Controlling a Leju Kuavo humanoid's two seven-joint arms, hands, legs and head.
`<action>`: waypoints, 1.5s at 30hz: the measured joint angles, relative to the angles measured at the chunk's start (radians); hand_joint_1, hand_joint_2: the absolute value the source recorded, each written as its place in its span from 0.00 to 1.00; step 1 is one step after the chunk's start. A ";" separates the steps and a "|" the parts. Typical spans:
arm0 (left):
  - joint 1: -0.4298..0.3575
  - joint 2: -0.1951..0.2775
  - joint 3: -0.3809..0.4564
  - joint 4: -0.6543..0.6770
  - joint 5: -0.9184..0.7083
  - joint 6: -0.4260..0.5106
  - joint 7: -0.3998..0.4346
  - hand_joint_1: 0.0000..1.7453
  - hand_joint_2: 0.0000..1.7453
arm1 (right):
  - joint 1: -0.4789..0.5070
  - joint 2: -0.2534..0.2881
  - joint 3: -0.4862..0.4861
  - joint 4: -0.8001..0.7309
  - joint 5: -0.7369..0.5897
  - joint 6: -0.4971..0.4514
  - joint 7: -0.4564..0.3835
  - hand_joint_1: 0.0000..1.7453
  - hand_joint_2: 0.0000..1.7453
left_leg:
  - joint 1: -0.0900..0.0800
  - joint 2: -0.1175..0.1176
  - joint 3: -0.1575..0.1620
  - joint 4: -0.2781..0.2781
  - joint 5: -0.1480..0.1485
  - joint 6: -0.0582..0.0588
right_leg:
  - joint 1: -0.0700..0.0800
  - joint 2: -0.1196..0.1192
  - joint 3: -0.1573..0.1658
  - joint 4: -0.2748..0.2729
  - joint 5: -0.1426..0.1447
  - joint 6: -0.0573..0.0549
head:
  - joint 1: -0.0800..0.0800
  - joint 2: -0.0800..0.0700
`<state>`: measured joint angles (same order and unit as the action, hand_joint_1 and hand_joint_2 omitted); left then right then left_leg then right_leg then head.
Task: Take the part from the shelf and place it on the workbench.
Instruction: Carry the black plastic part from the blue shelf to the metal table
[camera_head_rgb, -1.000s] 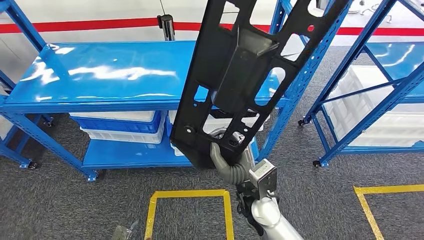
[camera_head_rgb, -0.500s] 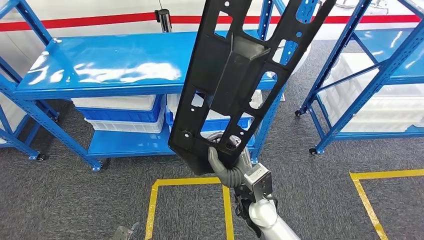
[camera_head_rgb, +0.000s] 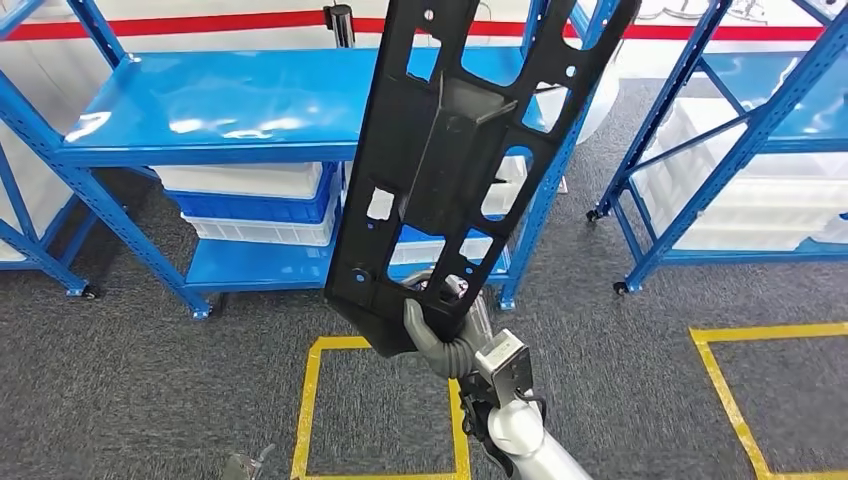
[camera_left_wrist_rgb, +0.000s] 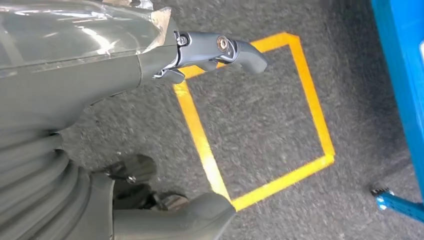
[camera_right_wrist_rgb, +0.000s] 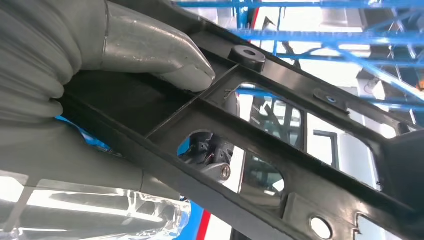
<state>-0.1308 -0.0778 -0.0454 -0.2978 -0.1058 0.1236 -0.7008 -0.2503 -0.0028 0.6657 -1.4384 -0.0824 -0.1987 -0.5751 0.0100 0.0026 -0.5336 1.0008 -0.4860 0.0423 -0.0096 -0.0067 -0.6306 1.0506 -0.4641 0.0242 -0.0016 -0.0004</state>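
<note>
Head view: our right hand (camera_head_rgb: 440, 335) grips lower end of long black perforated plastic panel (camera_head_rgb: 470, 150), holding it upright before blue metal shelf rack (camera_head_rgb: 230, 110). Left hand (camera_left_wrist_rgb: 150, 75) hangs above yellow-taped grey carpet (camera_left_wrist_rgb: 260, 115), fingers apart, holding nothing.

The part (camera_head_rgb: 470, 150) stands upright in the right hand (camera_head_rgb: 440, 335), in front of the shelf (camera_head_rgb: 230, 100); bins (camera_head_rgb: 255, 205) sit under the shelf's top board, floor tape (camera_head_rgb: 310, 400) lies below.

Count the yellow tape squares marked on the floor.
2: one tape square just left of the right hand, the other far right. More may lie outside the views.
</note>
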 joint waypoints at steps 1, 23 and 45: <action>-0.001 0.001 0.000 0.000 0.003 0.000 0.000 0.00 1.00 | 0.000 0.000 0.001 0.003 0.002 -0.001 -0.004 1.00 1.00 | 0.000 0.002 -0.014 -0.001 0.014 0.007 | -0.001 0.001 -0.017 0.046 -0.046 -0.009 | 0.003 0.000; 0.037 0.014 -0.024 -0.054 0.040 0.034 0.000 0.00 1.00 | -0.029 0.028 0.027 0.059 0.030 -0.018 -0.019 1.00 1.00 | 0.013 0.012 -0.146 0.174 0.038 -0.057 | 0.000 -0.044 0.179 -0.073 -0.072 -0.047 | -0.005 0.000; 0.047 0.018 -0.029 -0.075 0.042 0.040 0.000 0.00 1.00 | -0.038 0.030 0.039 0.072 0.032 -0.018 -0.019 1.00 1.00 | 0.011 -0.073 -0.125 0.029 0.081 -0.048 | -0.018 0.030 0.106 -0.035 -0.044 -0.013 | -0.001 0.000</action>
<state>-0.0839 -0.0603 -0.0743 -0.3726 -0.0635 0.1635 -0.7008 -0.2888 0.0269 0.7047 -1.3664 -0.0505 -0.2171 -0.5944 0.0207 -0.0708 -0.6586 1.0294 -0.4055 -0.0053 -0.0278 0.0228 -0.5243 1.0154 -0.5080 0.0108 -0.0023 -0.0003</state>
